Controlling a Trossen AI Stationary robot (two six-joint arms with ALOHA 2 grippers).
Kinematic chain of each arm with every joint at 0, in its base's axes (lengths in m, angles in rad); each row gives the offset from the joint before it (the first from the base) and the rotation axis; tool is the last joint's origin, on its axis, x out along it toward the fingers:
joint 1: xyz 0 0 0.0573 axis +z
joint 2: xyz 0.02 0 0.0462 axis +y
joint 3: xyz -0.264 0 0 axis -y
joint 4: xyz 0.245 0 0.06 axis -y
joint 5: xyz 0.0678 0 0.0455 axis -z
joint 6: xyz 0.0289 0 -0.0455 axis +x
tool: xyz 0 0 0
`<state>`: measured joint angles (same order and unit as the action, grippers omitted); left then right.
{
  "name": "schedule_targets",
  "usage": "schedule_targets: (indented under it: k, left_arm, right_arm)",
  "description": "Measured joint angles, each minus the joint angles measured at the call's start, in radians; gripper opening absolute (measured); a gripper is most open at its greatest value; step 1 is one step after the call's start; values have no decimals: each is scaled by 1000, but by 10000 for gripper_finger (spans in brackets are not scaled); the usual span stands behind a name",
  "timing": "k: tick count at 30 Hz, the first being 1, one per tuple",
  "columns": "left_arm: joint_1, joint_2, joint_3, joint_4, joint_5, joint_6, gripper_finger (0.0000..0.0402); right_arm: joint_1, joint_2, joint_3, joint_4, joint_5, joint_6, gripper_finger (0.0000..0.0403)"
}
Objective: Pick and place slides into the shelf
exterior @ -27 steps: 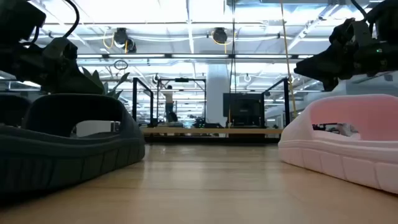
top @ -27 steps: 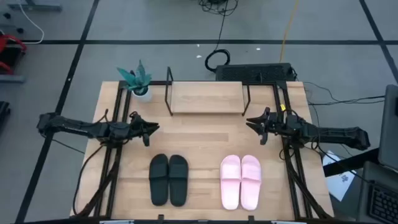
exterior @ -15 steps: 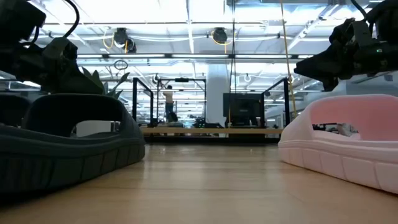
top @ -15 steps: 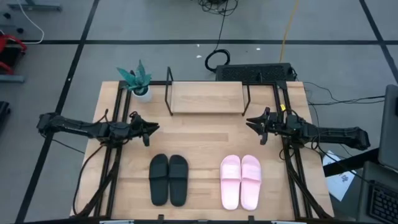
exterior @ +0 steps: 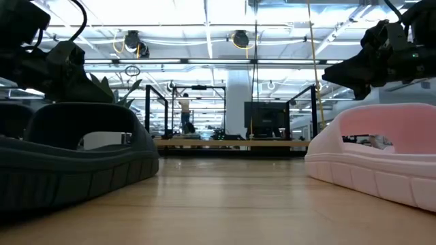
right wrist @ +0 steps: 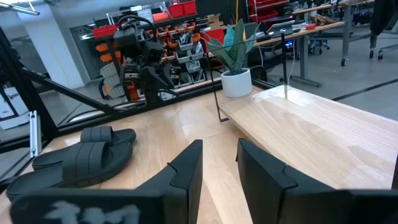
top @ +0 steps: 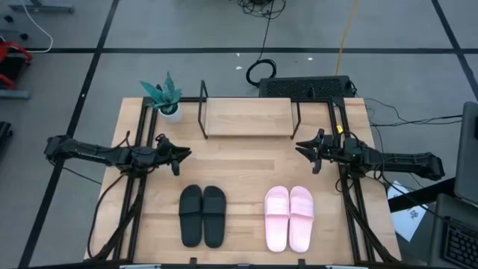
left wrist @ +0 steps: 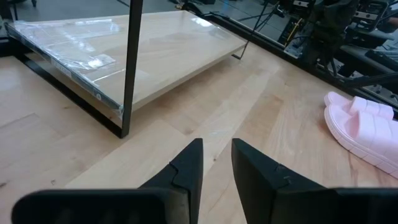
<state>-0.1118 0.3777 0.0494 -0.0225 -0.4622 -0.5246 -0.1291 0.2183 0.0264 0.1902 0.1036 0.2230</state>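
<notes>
Grey floor with dark lines surrounds the light wooden worktop (top: 246,168); beyond it the low view shows a bright hall with ceiling lights. At the worktop's far edge stands the shelf (top: 248,117), with a potted plant (top: 166,97) near its left end. Black slides (top: 202,215) and pink slides (top: 289,217) lie in pairs near the front edge, well apart. Left end effector (top: 179,157) and right end effector (top: 302,150) hover at mid-worktop, pointing inward, each with a narrow gap between its fingers and holding nothing. No writing is readable.
</notes>
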Motion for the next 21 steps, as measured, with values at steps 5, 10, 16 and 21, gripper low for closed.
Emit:
schedule_targets:
  k: [5,10,16,21]
  left_arm:
    - [0,0,0,0,0,0,88]
    - [0,0,0,0,0,0,88]
    - [0,0,0,0,0,0,88]
    - [0,0,0,0,0,0,88]
  right_arm:
    - [0,0,0,0,0,0,93]
    - [0,0,0,29,2,0,93]
    - [0,0,0,37,-1,17,93]
    - [0,0,0,212,0,184,93]
